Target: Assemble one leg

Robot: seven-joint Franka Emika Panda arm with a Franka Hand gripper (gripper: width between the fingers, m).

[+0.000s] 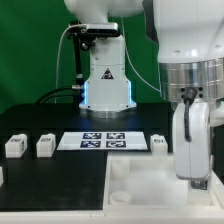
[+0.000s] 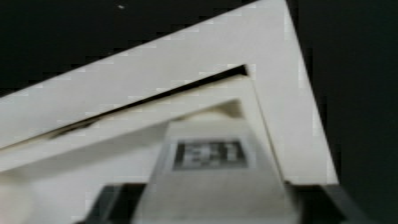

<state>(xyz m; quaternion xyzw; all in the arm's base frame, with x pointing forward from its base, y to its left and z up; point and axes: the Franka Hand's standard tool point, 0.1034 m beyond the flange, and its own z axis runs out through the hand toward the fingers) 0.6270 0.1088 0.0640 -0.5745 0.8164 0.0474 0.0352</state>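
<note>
My gripper [image 1: 197, 178] hangs at the exterior view's right, over the large white tabletop [image 1: 140, 195]. It is shut on a white leg [image 2: 215, 185] whose black-and-white tag faces the wrist camera. In the wrist view the gripper [image 2: 217, 208] shows as dark fingers [image 2: 114, 205] on both sides of the leg. Beyond the leg lies a corner of the tabletop [image 2: 267, 60] with its raised rim. In the exterior view the held leg is mostly hidden by the gripper body. Three more legs lie on the table: two at the left [image 1: 14, 146] [image 1: 45, 146] and one [image 1: 159, 145] beside the marker board.
The marker board [image 1: 105, 140] lies flat mid-table, in front of the robot base [image 1: 105, 85]. A round corner socket [image 1: 118, 196] shows in the tabletop's near left corner. The surface is black, with a green backdrop behind.
</note>
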